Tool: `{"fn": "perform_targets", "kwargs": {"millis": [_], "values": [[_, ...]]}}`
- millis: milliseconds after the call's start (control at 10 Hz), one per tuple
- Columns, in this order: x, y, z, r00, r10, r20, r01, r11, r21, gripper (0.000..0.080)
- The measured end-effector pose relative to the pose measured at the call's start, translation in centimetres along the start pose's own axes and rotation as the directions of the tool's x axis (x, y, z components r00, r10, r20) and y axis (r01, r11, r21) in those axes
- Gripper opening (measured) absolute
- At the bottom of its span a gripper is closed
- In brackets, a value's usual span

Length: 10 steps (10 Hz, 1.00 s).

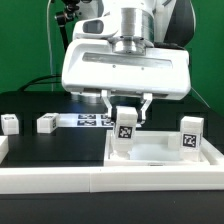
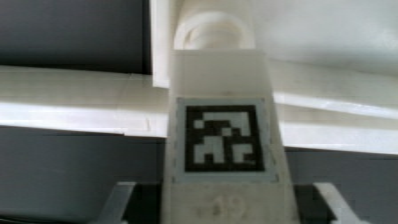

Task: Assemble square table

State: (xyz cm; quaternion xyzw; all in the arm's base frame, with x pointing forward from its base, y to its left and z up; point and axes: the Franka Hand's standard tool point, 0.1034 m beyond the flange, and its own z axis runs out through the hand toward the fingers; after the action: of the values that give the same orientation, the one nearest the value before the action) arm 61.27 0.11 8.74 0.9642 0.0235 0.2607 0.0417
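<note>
**Findings.** The pincer (image 1: 126, 117) was clamped on a small white plastic block leg (image 1: 125, 134) bearing a black-and-white tag. Its fingers (image 2: 135, 205) pressed on the leg's two flanks at the end nearest the wrist. The held leg hung upright over the corner, on the exterior view's left, of the white plastic square tray-like tabletop (image 1: 160, 150). The tabletop lay on the black counter (image 1: 60, 150), towards the exterior view's right. It could not be determined whether the leg's rounded tip (image 2: 214, 35) was touching the tabletop.

A second white tagged leg (image 1: 190, 135) stood upright at the tabletop's corner on the exterior view's right. A third leg (image 1: 45, 123) and a fourth leg (image 1: 10, 123) sat apart on the counter, near the marker board (image 1: 92, 120).

**Hazards.**
- The grip covered one end only. Side load at the tip would likely pivot the held leg between the fingers.
- If the tip met the tabletop off its seat, pressing or turning could jam it or start it crooked.
- No fixing of the tabletop was visible, so a push or twist might slide or spin it.
- Letting go before the leg was seated would probably topple it.
</note>
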Motion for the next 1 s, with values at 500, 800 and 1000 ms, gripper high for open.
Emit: {"fn": "perform_targets", "kwargs": {"millis": [500, 800, 1000], "values": [[-0.27, 0.2, 0.1, 0.997, -0.013, -0.078, 0.011, 1.0, -0.026, 0.029], [-0.3, 0.18, 0.12, 0.996, -0.016, -0.088, 0.013, 0.999, -0.029, 0.029], [-0.55, 0.11, 0.33, 0.998, -0.013, -0.056, 0.012, 1.0, -0.021, 0.0398]]}}
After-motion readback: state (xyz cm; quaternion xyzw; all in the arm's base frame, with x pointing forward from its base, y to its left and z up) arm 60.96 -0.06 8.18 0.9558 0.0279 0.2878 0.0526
